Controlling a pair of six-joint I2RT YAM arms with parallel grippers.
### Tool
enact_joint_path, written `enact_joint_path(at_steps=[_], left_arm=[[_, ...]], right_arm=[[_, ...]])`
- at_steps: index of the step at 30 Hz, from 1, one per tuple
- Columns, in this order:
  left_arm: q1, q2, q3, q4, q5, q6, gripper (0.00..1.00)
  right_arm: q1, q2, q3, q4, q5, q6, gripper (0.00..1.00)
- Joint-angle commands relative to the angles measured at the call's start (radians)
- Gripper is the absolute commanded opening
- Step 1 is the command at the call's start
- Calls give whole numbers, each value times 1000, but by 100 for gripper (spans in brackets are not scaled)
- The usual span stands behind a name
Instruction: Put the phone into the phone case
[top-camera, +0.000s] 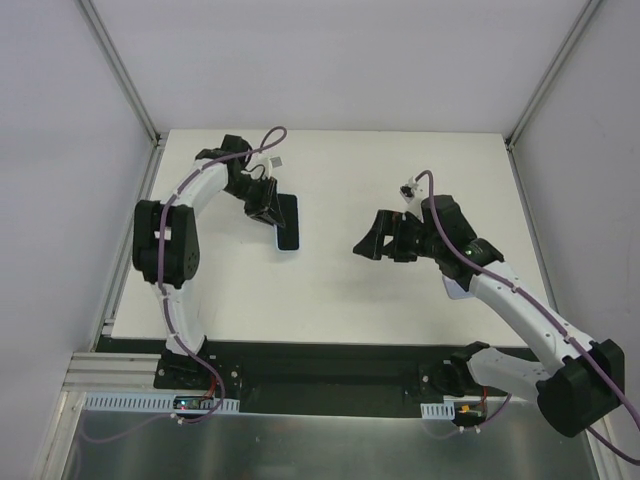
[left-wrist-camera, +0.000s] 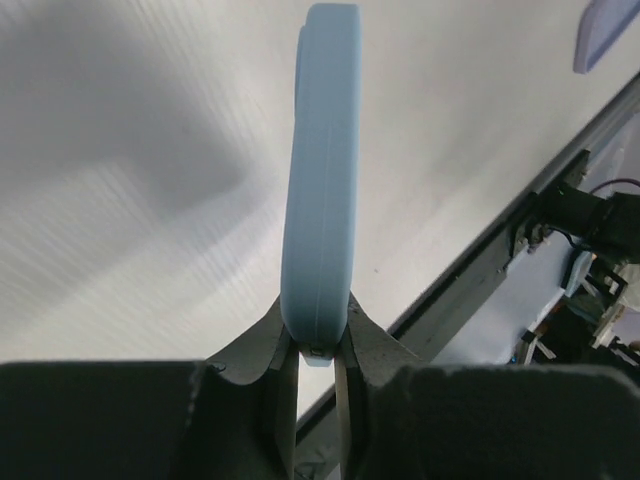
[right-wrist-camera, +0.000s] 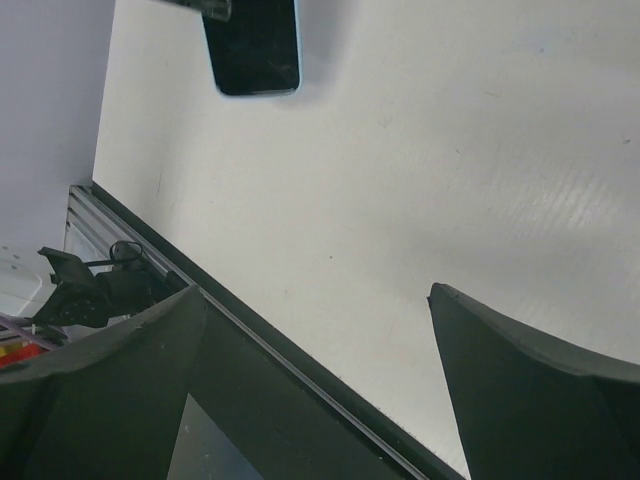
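While the left claw clamps the light-blue rounded phone at upper left, the right claw stands wide open, empty.

I can read no writing, brand, number or sign in any of my views. The small white square tag beside my white left arm carries a dark pattern, but it is too small to make out.
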Motion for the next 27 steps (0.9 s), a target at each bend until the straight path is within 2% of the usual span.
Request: enact_joint_path(at_steps=[1,3,7,13,17,23,27], left_arm=[[11,176,292,-295,-76,159,0],[21,212,383,-352,-112,176,0],[61,292,443,-392,-61,205,0],[98,372,445,-401,-153,207,0],[107,402,500,-394,-317,198,3],[127,481,635,-391,-366,167,7],[129,516,661,-388,-400,150,9]], right_arm=[[8,-35,-12,-49,-2,-32,96],[11,-48,-18,-66,-2,-39,96],[13,-92,-34,-101,16,-57,96],[13,-149,-26,-184,36,-97,96],[13,-155,-1,-204,14,-118,96],[14,-152,32,-223,19,-121,96],[14,-149,23,-230,44,-109,96]])
